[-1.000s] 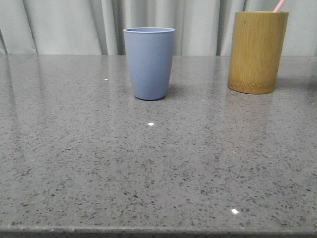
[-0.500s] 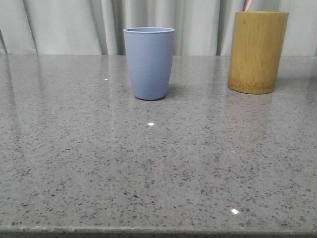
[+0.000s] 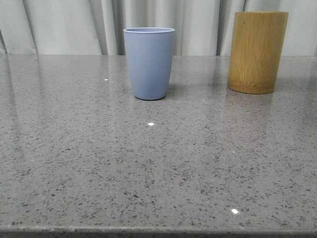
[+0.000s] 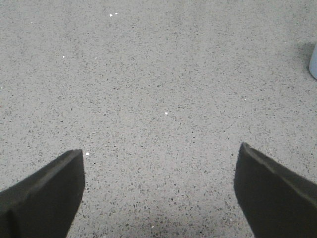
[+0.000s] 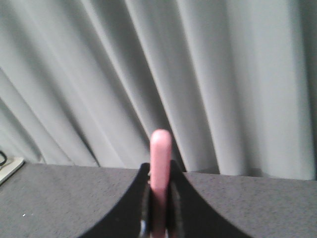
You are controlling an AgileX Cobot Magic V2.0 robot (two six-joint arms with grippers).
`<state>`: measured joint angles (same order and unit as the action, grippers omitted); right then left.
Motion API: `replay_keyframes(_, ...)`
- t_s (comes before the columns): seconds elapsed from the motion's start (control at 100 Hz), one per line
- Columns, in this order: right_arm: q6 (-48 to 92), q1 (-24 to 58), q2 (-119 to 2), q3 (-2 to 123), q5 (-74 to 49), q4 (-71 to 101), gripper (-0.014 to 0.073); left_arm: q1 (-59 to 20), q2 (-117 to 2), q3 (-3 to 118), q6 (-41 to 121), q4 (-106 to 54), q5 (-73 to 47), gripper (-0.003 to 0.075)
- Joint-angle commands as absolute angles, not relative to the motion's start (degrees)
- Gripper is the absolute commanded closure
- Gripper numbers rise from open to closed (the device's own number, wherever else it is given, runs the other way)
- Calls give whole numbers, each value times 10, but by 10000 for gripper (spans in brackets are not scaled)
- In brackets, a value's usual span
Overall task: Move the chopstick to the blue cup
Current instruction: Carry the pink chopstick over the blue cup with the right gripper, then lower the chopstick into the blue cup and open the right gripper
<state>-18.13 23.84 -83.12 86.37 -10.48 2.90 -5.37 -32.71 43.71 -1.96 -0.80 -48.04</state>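
Speckled grey stone, polished and glinting, is what I am seeing as the surface (image 3: 148,168). My left pincer (image 4: 158,191) is hanging above it with its dark, wedge-shaped fingers (image 4: 44,193) spread wide, nothing between them. Further right, the blue cup (image 3: 149,63) is standing upright, matte and smooth, narrowing toward its base; I cannot tell what is inside it. Right again, the bamboo cylinder (image 3: 257,52) is standing taller, tan and grained, well apart from it. My right pincer (image 5: 159,208) is pinching the chopstick (image 5: 160,168), a thin pale pink stick with a rounded tip, against pleated grey curtains (image 5: 148,74).
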Motion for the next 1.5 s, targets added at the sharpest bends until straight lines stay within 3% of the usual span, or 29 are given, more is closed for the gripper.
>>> replay_keyframes(0.0, -180, 260, -832, 884, -46, 30, 622, -51, -328, 451, -25, -8, -442, 122)
replay_keyframes(0.44, -180, 301, -924, 884, -67, 30, 601, -51, -328, 451, -25, -8, -453, 122)
replay_keyframes(0.56, -180, 301, -927, 884, -80, 30, 480, -51, -328, 451, -25, -8, -453, 122)
replay_keyframes(0.71, -180, 301, -927, 884, -87, 30, 265, -51, -328, 451, -25, -8, -453, 122)
replay_keyframes(0.8, -180, 301, -927, 884, -87, 30, 198, -51, -328, 451, -25, -8, -453, 122)
replay_keyframes(1.19, -179, 270, -841, 879, -168, -61, 190, -51, -328, 451, -25, -8, -456, 122)
replay_keyframes(1.49, -179, 206, -682, 742, -211, -123, 190, -51, -328, 451, -25, -8, -458, 121)
